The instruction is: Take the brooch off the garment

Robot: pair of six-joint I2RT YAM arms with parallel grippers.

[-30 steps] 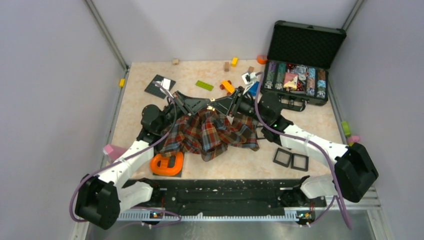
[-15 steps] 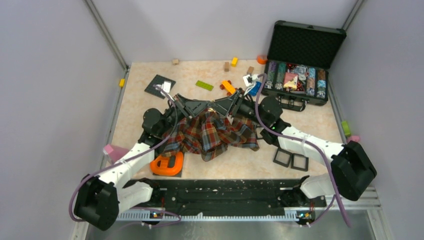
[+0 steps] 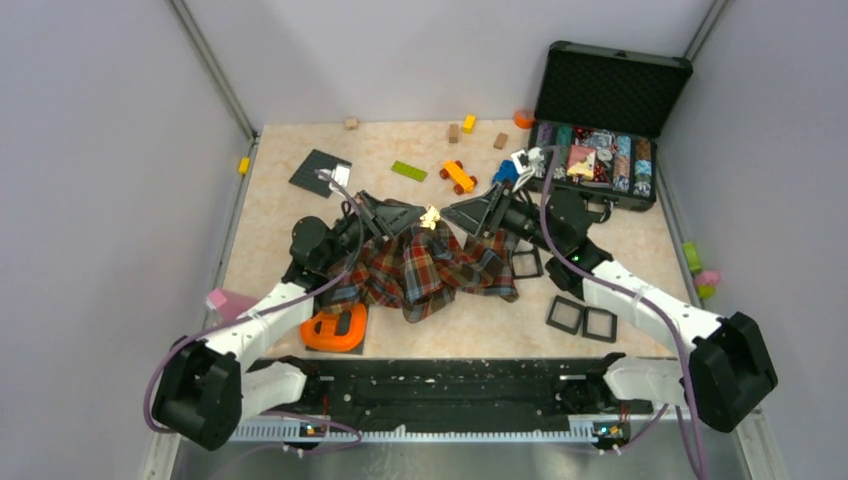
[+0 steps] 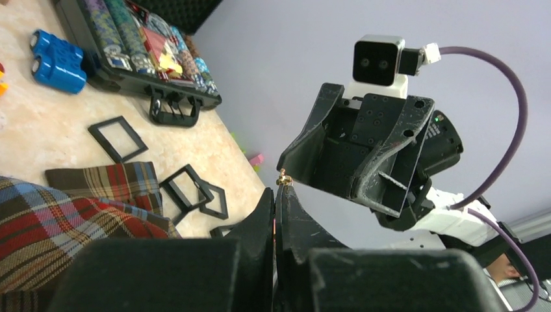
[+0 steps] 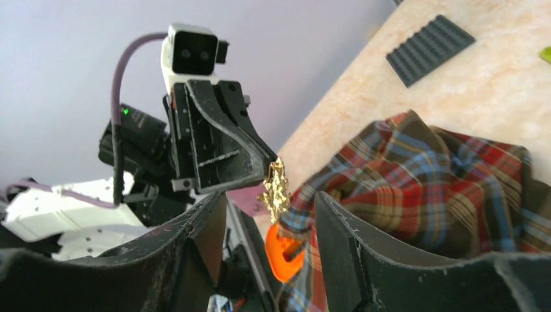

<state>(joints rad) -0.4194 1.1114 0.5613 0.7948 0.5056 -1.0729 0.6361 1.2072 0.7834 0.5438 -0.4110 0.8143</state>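
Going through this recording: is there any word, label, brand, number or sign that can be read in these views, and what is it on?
No text can be read in any view.
Open black case: the patterned pieces inside are too small to read.
Left arm's wrist camera housing: no marking visible.
Right arm's wrist camera housing: no marking visible.
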